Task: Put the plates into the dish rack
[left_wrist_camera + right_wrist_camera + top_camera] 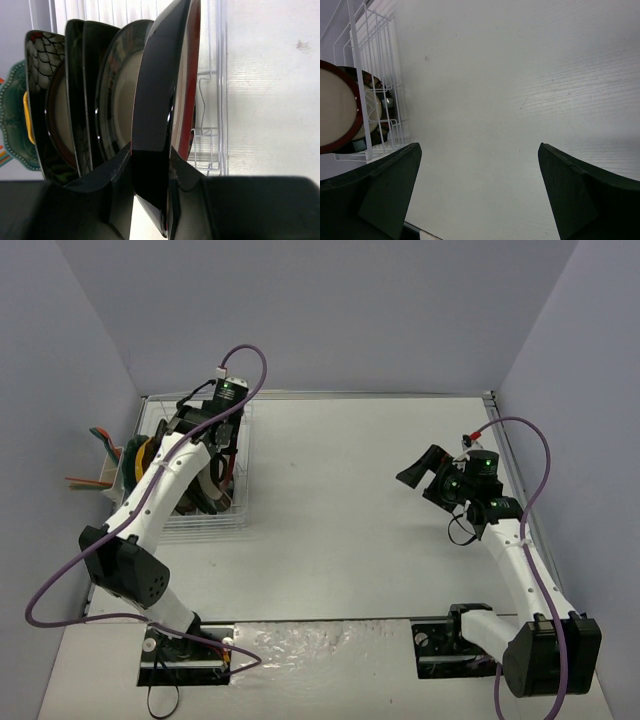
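My left gripper (150,153) is shut on the edge of a red-rimmed plate (167,90) with a black underside, held upright over the white wire dish rack (215,145). Left of it several plates stand on edge in the rack: a dark round one with a pale centre (120,95), a black square one (80,75), a patterned black one (40,55), a yellow one (27,120) and a teal scalloped one (12,115). In the top view the left gripper (218,462) is over the rack (235,510). My right gripper (420,472) is open and empty above the table (479,150).
A small white utensil cup (105,478) with orange and green utensils hangs on the rack's left side. The rack (375,75) and the red-rimmed plate (335,110) show at the left of the right wrist view. Walls enclose the table on three sides.
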{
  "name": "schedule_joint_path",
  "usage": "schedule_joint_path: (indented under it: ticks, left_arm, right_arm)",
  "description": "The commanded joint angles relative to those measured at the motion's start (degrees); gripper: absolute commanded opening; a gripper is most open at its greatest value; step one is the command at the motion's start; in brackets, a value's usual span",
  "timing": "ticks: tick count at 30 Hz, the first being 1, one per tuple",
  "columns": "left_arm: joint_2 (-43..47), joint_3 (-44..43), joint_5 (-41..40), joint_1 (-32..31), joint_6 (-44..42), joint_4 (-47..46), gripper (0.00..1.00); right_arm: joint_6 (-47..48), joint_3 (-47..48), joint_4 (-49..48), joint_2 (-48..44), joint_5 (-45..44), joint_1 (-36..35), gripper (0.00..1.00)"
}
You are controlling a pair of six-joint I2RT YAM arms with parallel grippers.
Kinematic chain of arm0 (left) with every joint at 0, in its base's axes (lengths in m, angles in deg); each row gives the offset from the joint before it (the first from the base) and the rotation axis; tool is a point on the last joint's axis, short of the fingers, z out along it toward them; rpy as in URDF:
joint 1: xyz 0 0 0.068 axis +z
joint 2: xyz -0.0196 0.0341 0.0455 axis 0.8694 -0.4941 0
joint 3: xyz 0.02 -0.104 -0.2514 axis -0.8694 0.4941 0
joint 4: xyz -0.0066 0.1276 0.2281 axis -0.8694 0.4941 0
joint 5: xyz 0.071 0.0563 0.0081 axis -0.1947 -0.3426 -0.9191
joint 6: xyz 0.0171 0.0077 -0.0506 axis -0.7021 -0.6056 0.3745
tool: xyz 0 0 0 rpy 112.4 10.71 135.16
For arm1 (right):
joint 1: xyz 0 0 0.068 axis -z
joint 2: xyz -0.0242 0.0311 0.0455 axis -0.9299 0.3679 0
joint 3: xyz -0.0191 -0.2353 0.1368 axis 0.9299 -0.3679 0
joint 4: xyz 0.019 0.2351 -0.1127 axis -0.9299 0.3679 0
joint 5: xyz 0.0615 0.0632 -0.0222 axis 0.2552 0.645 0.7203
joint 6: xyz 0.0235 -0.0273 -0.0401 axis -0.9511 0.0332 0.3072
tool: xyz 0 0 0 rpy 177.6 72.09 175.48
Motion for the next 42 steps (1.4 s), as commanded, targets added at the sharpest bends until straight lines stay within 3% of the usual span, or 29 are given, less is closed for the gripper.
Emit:
schedule_joint_path:
  ticks: [1, 14, 20, 23, 27, 35, 42]
  left_arm:
    - [0.8, -1.1, -3.2, 0.9, 0.1, -8.0, 0.0]
    - [-1.1, 8.3, -0.2, 2.1, 5.1, -12.8, 0.03]
    - [-0.2, 9.7, 0.6, 2.6, 5.2, -13.2, 0.23]
    - [1.6, 9.9, 1.8, 2.6, 4.9, -14.0, 0.4]
    - [4.4, 9.1, 2.2, 2.6, 4.5, -14.1, 0.56]
    - [13.3, 5.4, 6.1, 2.6, 3.1, -13.2, 0.71]
    - [27.4, 4.1, 5.5, 2.6, 0.8, -8.4, 0.84]
  right_arm:
    - [1.1, 1.9, -1.5, -0.7, 0.0, 0.5, 1.0]
    - [1.5, 1.3, -1.5, -0.4, 0.4, 0.6, 1.0]
    - [2.3, 1.3, -1.5, -0.7, 0.9, 0.8, 1.0]
    - [3.2, 1.4, -1.3, -0.7, 1.1, 0.7, 1.0]
    - [3.9, 2.6, -1.0, -0.9, 1.4, 0.8, 1.0]
    - [6.1, 6.8, 0.1, -0.9, 1.7, 0.8, 1.0]
    - [11.0, 14.5, 2.4, -2.6, 0.4, 1.0, 1.0]
